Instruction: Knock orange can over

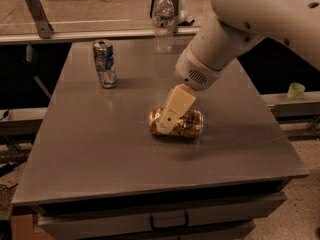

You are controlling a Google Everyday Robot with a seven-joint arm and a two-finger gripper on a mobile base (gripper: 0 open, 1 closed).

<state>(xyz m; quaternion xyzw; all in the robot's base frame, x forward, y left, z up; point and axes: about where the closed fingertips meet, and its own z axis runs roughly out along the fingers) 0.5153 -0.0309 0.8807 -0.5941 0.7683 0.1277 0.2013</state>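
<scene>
The orange can (pixel 185 126) lies on its side near the middle of the grey table (pixel 100 149), its long axis running left to right. My gripper (pixel 167 121) hangs from the white arm that comes in from the upper right. Its cream finger (pixel 172 109) is in front of the left part of the can and hides it. Whether it touches the can I cannot tell.
A dented blue-and-silver can (pixel 104 63) stands upright at the back left of the table. A clear plastic water bottle (pixel 164 21) stands at the back edge. A metal rail runs behind the table. A green cup (pixel 295 90) sits off the table at right. A drawer is below the front edge.
</scene>
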